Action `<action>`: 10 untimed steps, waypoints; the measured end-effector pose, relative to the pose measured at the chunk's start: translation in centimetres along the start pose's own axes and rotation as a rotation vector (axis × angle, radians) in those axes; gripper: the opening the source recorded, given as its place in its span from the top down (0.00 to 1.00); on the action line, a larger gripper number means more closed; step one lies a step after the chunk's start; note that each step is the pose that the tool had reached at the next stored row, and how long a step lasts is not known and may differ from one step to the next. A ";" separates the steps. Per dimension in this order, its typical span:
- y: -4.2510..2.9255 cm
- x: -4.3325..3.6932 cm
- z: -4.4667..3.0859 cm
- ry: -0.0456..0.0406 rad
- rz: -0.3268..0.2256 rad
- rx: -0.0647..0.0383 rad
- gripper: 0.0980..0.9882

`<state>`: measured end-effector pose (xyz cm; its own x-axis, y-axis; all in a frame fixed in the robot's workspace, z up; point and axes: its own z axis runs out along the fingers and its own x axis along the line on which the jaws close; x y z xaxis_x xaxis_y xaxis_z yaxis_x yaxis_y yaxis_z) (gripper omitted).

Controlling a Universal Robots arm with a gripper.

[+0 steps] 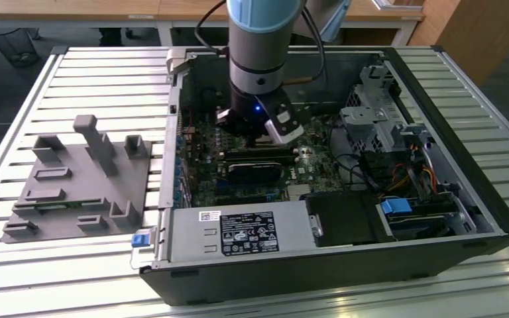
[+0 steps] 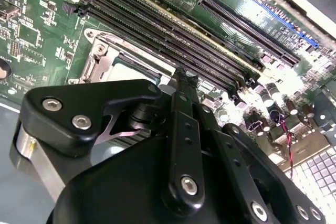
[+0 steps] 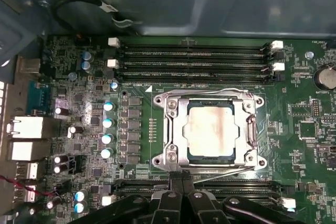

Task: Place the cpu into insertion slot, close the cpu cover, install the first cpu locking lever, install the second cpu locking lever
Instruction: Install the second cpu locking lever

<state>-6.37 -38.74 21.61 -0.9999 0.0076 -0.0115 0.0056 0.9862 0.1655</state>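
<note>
We see our gripper point(image 3: 181, 178) with fingers pressed together at the edge of the insertion slot point(image 3: 167, 153), cpu point(image 3: 211, 129) seated under the closed cpu cover point(image 3: 251, 129)

cpu cover point(image 3: 212, 129) open to approach from above, hemmed by memory slots point(image 3: 194, 51) on two sides

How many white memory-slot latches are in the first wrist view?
6 white latches. Four end the slots across the insertion slot from the tool, two per end; two end the slots beside the tool. It may hide others.
</note>
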 end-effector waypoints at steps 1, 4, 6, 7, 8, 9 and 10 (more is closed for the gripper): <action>-0.14 0.05 -0.02 -0.0001 0.000 -0.008 0.97; -0.66 0.19 -0.08 0.0000 0.000 -0.021 0.97; -0.94 0.33 -0.07 0.0000 0.001 -0.026 0.97; -1.02 0.38 -0.03 0.0001 0.000 -0.027 0.97; -1.09 0.41 0.04 0.0000 0.000 -0.029 0.97; -1.12 0.44 0.14 0.0000 0.000 -0.031 0.97; -1.15 0.47 0.26 0.0000 0.000 -0.033 0.97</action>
<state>-6.84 -39.83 21.15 -0.9999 0.0080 -0.0114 0.0056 0.9802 0.1979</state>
